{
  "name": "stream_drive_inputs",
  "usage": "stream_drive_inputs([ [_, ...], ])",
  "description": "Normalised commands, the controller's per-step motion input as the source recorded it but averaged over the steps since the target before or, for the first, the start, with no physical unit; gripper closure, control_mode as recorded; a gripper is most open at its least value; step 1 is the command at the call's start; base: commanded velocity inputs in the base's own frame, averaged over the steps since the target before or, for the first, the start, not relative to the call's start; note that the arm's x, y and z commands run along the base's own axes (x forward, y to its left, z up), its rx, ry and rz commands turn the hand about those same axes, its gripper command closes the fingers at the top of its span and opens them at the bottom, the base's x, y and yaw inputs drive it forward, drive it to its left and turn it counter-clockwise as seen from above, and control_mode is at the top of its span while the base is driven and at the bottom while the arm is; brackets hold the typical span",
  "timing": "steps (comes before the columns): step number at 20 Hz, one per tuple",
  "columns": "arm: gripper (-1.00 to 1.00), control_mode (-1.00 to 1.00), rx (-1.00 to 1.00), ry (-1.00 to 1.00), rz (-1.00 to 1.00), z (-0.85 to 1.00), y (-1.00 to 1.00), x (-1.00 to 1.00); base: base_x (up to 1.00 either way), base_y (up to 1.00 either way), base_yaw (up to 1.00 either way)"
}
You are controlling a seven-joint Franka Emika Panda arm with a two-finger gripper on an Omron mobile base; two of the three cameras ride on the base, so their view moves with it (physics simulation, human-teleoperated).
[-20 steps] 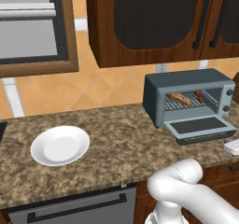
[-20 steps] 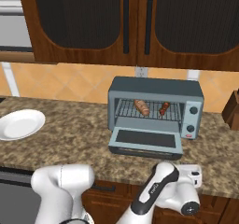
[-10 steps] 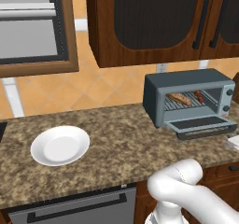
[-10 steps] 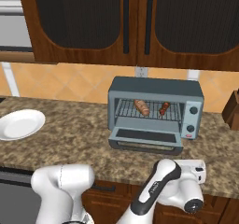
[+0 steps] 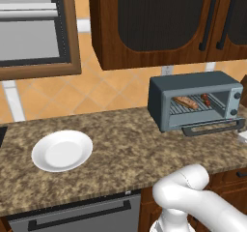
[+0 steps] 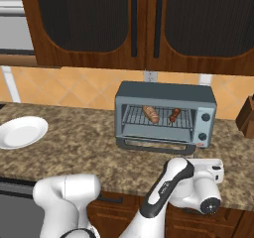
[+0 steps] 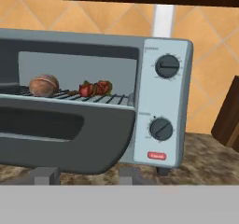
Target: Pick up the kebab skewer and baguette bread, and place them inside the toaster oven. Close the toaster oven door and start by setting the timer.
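Note:
The toaster oven (image 6: 166,90) stands on the granite counter against the tiled wall. On its wire rack lie the baguette bread (image 6: 150,114) on the left and the kebab skewer (image 6: 174,115) on the right. The hand view shows both close up: baguette bread (image 7: 44,85), kebab skewer (image 7: 95,88). The toaster oven door (image 7: 60,134) hangs partway up, tilted, its handle (image 5: 212,128) facing out. My gripper (image 6: 201,161) sits low at the counter's front edge, just below and in front of the door's right end. Its fingers are apart. Two dark knobs (image 7: 167,66) sit on the right panel.
A white plate (image 5: 61,150) lies on the counter far to the left. A brown knife block (image 6: 246,117) stands right of the oven. Dark wooden cabinets hang above, and a dishwasher front (image 5: 72,216) sits under the counter.
The oven door has swung up from lying flat to a tilted, half-raised position. My hand has moved up and in beneath it.

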Motion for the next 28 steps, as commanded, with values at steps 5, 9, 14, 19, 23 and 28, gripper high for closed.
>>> stream_drive_inputs([
  [5, -1.0, -1.0, 0.0, 0.0, 0.0, 0.26, 0.19, 0.57, 0.0, 0.0, 0.0],
  [9, -1.0, -1.0, 0.0, 0.0, 0.0, 0.16, 0.24, 0.47, 0.0, 0.0, 0.0],
  [14, -1.0, -1.0, 0.0, 0.0, 0.0, 0.06, 0.23, 0.44, 0.0, 0.0, 0.0],
  [19, -1.0, -1.0, 0.0, 0.0, 0.0, 0.0, 0.21, 0.41, 0.0, 0.0, 0.0],
  [23, -1.0, -1.0, 0.0, 0.0, 0.01, 0.0, 0.21, 0.46, 0.0, 0.0, 0.0],
  [28, -1.0, -1.0, 0.0, 0.0, 0.0, 0.0, 0.16, 0.37, 0.0, 0.0, 0.0],
])
